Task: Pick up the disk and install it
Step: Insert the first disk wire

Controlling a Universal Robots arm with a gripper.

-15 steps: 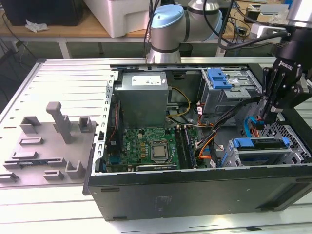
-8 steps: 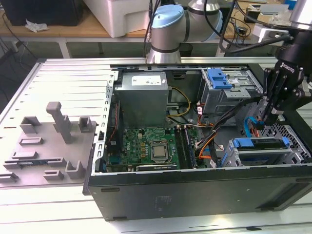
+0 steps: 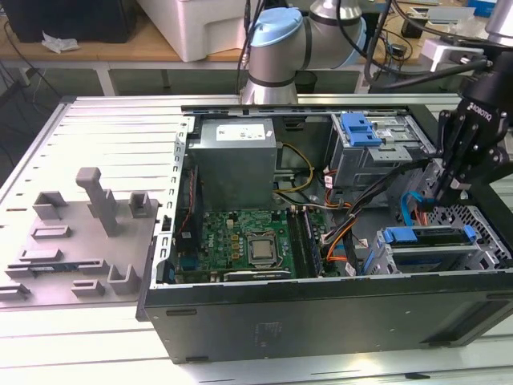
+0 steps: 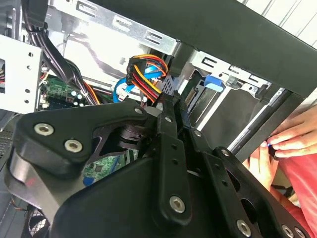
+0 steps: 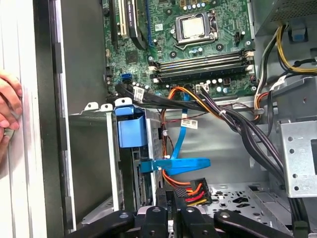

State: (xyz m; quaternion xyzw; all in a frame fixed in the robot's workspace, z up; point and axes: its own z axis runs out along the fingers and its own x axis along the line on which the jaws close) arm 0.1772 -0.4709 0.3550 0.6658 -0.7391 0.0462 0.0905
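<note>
The disk (image 3: pixel 427 237) lies in the grey drive cage at the exterior view's right front corner of the open computer case, its blue carrier frame showing along the edge. In the first wrist view the blue frame of the disk (image 5: pixel 131 128) stands edge-on in the cage slot. My gripper (image 3: pixel 439 196) hangs inside the case just behind that cage. Its fingers are nearly shut, most likely with something held between them (image 5: pixel 172 192) (image 4: pixel 171 103). The tips sit beside a black power plug (image 5: pixel 194 190) with orange, red and yellow wires, below a blue data cable (image 5: pixel 178 163).
A second cage with a blue latch (image 3: pixel 361 128) and a grey power-supply box (image 3: pixel 236 156) stand at the back of the case. The motherboard (image 3: pixel 248 241) lies in the middle. Cable bundles cross near the gripper. A person's hands are beside the case.
</note>
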